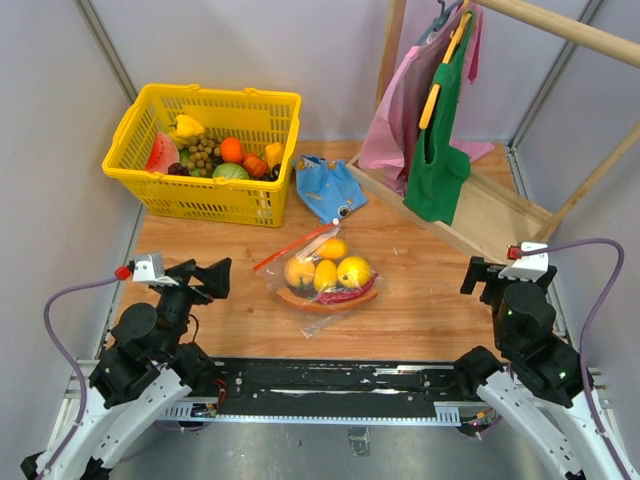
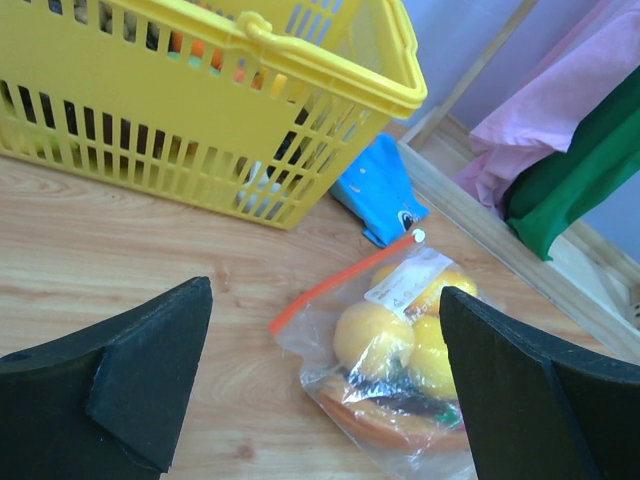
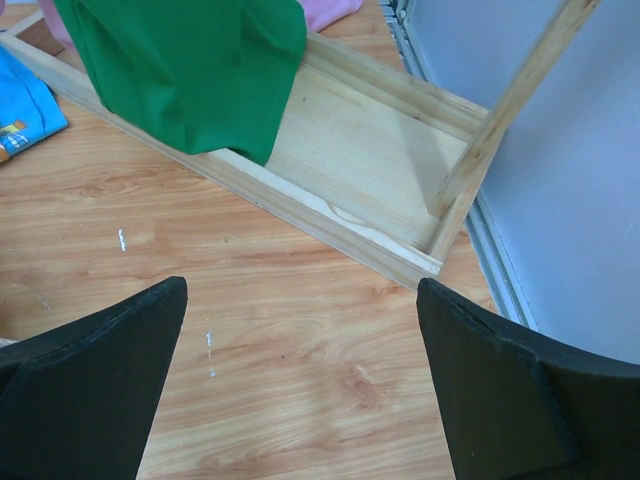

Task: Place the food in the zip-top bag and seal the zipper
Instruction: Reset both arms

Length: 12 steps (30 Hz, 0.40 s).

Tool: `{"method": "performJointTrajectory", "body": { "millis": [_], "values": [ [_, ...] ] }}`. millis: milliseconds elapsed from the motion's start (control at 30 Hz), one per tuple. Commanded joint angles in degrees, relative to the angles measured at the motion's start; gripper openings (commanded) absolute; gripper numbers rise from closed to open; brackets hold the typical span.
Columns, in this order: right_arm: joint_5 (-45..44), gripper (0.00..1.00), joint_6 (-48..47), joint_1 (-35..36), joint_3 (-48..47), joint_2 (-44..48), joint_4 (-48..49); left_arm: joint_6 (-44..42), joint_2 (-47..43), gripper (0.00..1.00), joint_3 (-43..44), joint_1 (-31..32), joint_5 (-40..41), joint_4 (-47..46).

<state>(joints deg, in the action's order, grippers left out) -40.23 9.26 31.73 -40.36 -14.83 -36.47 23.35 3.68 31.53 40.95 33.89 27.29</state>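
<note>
Both gape wide, empty, our black left gripper [image 1: 205,280] lower left and right gripper [image 1: 481,278] lower right, while the clear plastic zip-top bag [image 1: 309,318] of toy fruit [image 1: 354,270] lies mid-frame, likely limp and slippery, best pinched at its stiffer red-orange zipper strip [image 1: 294,250].

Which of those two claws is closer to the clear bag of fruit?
Left. The left gripper sits just off the bag's left edge, facing it. The right gripper is farther off, on the bag's other side.
</note>
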Motion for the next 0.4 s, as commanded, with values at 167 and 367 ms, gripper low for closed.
{"method": "performJointTrajectory", "body": {
  "millis": [167,367],
  "values": [
    [-1.68,0.98,0.26,-0.96,-1.31,0.83,-2.13,-0.02,-2.77,0.99,-1.28,-0.26,-0.81,0.13],
    [-0.83,0.98,-0.38,-0.96,-1.51,-1.00,-1.98,0.50,-2.88,0.99,-1.82,-0.26,-0.19,0.20]
  ]
}}
